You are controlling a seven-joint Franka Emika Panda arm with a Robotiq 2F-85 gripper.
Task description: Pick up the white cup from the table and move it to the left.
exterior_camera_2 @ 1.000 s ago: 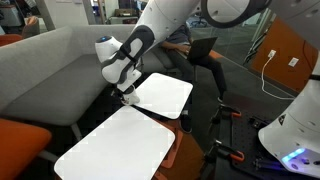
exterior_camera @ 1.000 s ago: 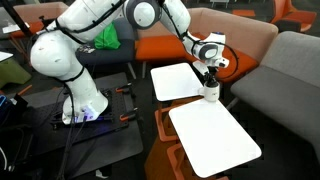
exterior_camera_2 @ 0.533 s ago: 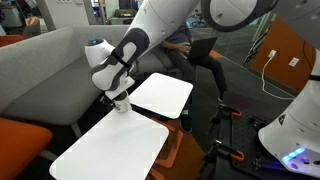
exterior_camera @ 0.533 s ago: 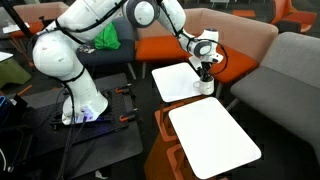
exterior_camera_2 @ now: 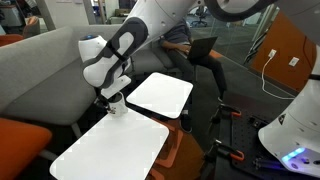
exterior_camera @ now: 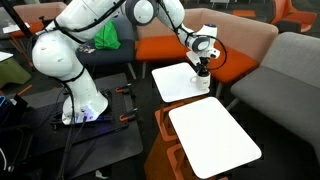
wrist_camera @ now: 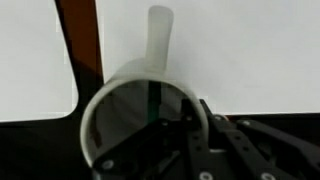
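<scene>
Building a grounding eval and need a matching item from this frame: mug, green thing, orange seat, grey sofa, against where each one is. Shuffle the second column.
Things:
1. small white mug with side handle
2. bright green soft object
3. orange upholstered seat
4. grey fabric sofa

Places:
a. just beyond the farther white tabletop
b. gripped by the tool
c. along the side of the nearer white tabletop
d. behind the robot's white arm

Pairs: 1-b, 2-d, 3-a, 4-c
</scene>
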